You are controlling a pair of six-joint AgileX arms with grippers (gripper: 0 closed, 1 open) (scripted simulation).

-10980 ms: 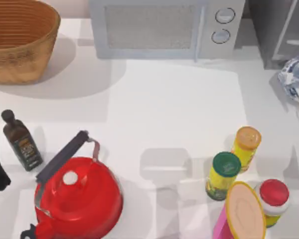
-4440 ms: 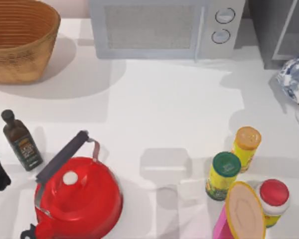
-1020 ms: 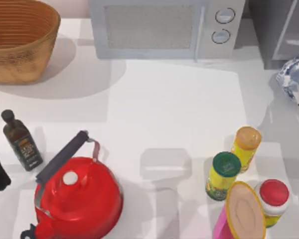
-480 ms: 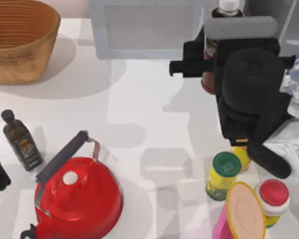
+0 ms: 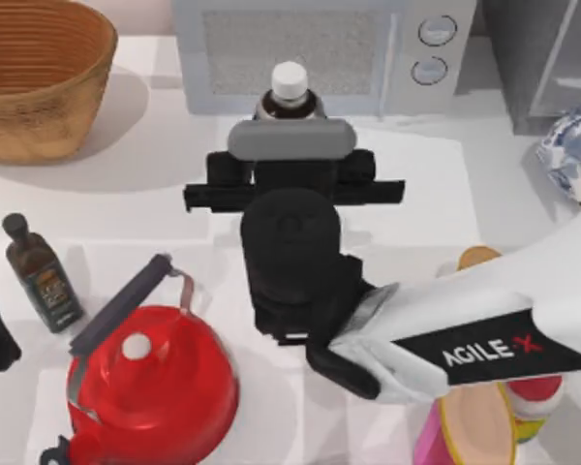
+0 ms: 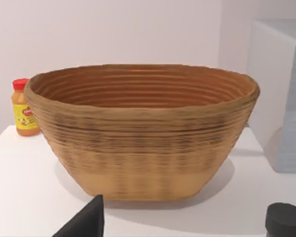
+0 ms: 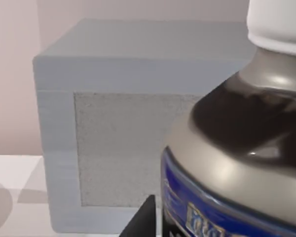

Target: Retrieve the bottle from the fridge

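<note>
Top view: right jaws (image 5: 289, 145), upper middle of frame, clenched on the dark white-capped bottle (image 5: 289, 92) before the light grey microwave (image 5: 310, 48). I'd lower it gently onto bare tabletop (image 5: 155, 203).

Landmark: microwave (image 5: 320, 53), at the table's rear centre. Basket (image 5: 39, 77): well to its left. Red kettle (image 5: 150, 383): in front, to the left. Small dark bottle (image 5: 41, 274): left of the kettle. Patterned blue-white object (image 5: 573, 155), possibly cloth: right of the microwave.
</note>
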